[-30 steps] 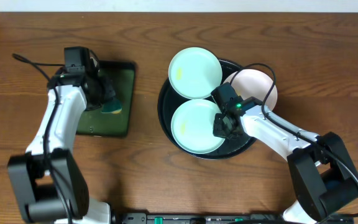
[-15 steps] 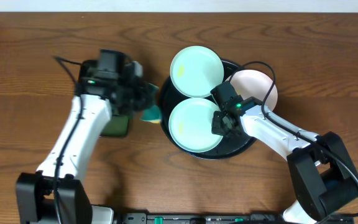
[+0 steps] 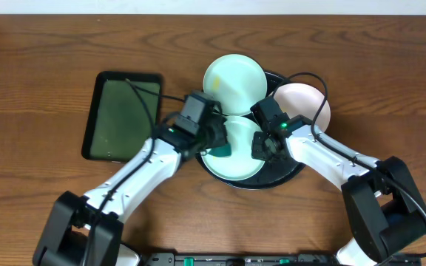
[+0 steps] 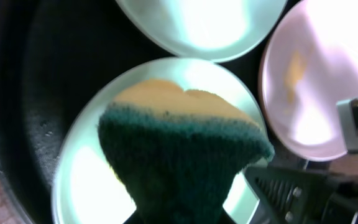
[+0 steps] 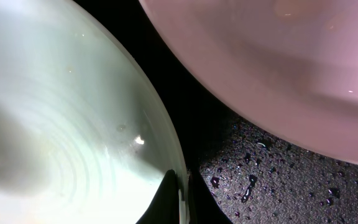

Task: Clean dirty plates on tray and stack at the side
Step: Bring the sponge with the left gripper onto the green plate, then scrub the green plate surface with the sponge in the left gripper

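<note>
The left hand (image 3: 217,142) is clamping a sponge (image 4: 179,155), green face up, and holding it over the mint plate (image 3: 241,164) lying right beneath it on the round black tray (image 3: 276,178). The right hand (image 3: 260,151) is pinching that plate's rim, fingers together on it. A second mint plate (image 3: 233,85) and the pink plate (image 3: 308,103) are resting just beyond both hands, overhanging the tray's far rim.
</note>
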`<state>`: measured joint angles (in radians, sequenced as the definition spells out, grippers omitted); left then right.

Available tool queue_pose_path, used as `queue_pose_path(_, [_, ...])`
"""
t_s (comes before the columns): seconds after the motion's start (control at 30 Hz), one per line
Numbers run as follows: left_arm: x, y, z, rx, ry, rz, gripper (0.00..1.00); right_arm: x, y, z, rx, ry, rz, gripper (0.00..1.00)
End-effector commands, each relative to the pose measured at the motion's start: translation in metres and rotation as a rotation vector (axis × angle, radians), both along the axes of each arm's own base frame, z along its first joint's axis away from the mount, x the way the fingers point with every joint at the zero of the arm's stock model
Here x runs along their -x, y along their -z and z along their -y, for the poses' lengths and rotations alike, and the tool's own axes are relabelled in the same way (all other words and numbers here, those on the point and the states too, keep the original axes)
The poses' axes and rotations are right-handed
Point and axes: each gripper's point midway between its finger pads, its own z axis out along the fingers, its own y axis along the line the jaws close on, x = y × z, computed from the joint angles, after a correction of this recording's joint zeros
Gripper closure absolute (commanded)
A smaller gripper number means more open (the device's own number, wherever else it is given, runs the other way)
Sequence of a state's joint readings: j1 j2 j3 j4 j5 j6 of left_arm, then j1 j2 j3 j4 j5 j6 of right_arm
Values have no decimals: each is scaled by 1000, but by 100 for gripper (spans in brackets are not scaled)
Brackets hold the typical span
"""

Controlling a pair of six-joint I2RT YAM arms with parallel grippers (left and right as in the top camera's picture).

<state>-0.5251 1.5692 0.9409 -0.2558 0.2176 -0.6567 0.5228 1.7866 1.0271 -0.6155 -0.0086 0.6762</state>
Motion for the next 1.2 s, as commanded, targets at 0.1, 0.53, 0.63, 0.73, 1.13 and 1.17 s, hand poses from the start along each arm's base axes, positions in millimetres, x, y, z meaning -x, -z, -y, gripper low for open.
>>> queue_pose_path(0.1, [-5, 29, 14, -12, -92, 2, 92, 7, 11, -1, 0, -25, -39, 98])
queue_pose_path(0.53, [0, 73, 22, -69, -51, -54, 71, 8, 11, -1, 0, -26, -44, 98])
queue_pose_path(0.63, [-3, 62, 24, -72, -10, -13, 71, 9, 11, -1, 1, -26, -47, 99])
queue_pose_path(0.73, [-5, 46, 25, -51, -9, 19, 71, 9, 11, -1, 2, -27, -47, 98])
queue_pose_path(1.13, [2, 35, 20, -56, -9, 12, 45, 9, 11, -1, 2, -27, -47, 98])
queue_pose_path(1.17, [2, 35, 20, -56, -10, 12, 45, 9, 11, -1, 2, -27, -47, 98])
